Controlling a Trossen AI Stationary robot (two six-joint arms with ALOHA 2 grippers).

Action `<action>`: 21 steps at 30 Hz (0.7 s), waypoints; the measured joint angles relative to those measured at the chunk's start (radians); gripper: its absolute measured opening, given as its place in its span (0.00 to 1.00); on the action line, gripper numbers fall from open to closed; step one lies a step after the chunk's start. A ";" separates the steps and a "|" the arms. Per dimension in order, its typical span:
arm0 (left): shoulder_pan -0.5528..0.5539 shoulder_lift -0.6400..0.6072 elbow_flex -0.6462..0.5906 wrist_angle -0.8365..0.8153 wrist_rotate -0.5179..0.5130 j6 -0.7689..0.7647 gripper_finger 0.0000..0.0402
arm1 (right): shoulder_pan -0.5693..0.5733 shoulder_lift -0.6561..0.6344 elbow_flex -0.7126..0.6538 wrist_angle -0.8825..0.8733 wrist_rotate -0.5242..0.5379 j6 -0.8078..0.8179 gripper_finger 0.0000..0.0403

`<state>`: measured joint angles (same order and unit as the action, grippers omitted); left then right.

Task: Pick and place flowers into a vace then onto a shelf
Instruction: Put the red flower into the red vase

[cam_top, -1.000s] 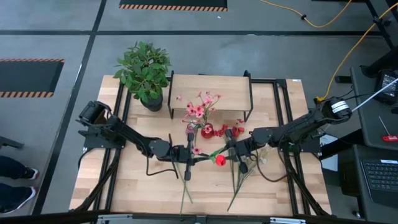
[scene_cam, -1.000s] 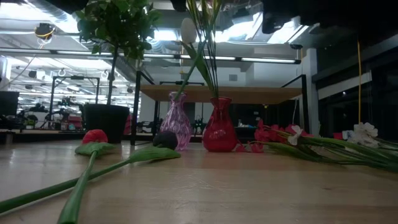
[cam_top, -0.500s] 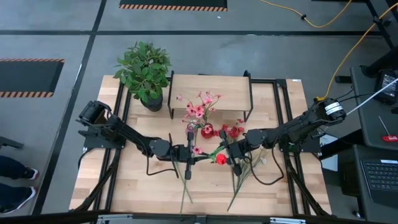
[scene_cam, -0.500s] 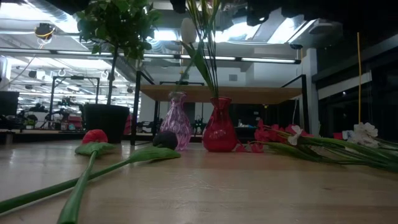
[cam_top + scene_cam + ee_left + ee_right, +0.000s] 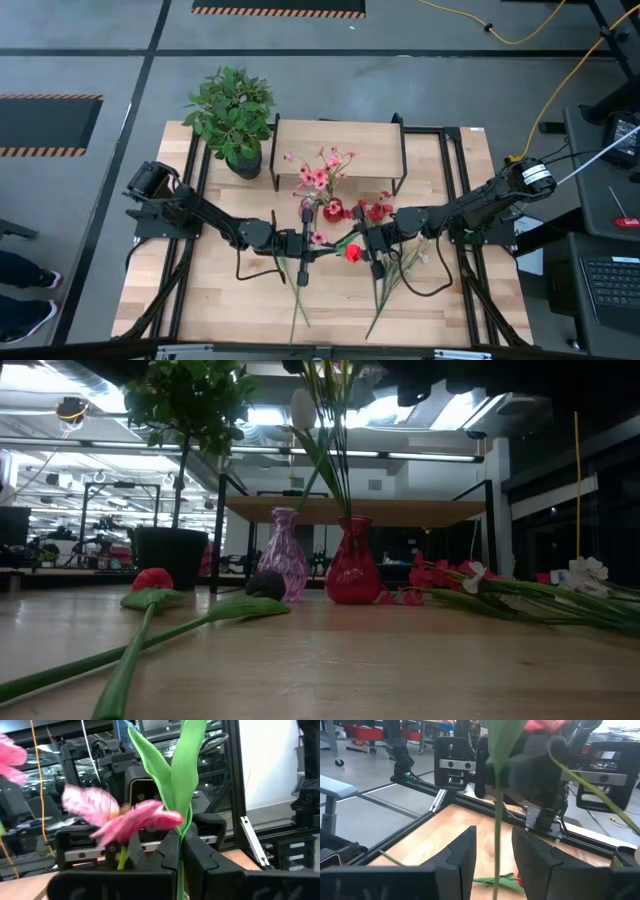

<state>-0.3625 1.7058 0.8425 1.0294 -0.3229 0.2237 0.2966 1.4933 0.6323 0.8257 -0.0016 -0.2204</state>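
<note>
Flower transfer at worktop centre

Left end effector (image 5: 303,243) is clamped on a red flower (image 5: 125,815) stem; right end effector (image 5: 493,851) stands open astride that stem (image 5: 497,820).

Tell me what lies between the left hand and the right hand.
High view: the pink flower beside the left hand, then a green stem and red bloom before the right hand.

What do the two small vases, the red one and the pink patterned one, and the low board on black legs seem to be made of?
The red vase looks like glossy translucent glass, or perhaps clear plastic: light glints on it. The pink patterned vase seems similar, with a mottled surface. The low board on black legs shows pale wood grain, apparently matte wood or laminate, on thin dark metal-looking legs.
</note>
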 joint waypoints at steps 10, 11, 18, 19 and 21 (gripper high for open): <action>0.032 0.000 0.000 -0.008 0.001 -0.001 0.01 | 0.000 0.000 0.000 0.019 0.000 0.001 0.32; 0.032 0.000 0.000 -0.008 0.001 -0.001 0.01 | 0.000 0.000 0.000 0.020 -0.001 0.001 0.32; 0.035 -0.001 0.000 -0.017 0.001 0.007 0.01 | 0.000 0.000 0.000 0.037 -0.001 0.002 0.31; 0.035 -0.001 0.000 -0.023 0.000 0.006 0.01 | 0.000 0.000 0.000 0.046 -0.001 0.002 0.30; 0.035 -0.001 0.000 -0.032 0.000 0.007 0.01 | 0.000 0.000 0.000 0.048 -0.001 0.002 0.27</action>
<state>-0.3271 1.7050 0.8425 0.9974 -0.3225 0.2306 0.2962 1.4933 0.6323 0.8733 -0.0025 -0.2181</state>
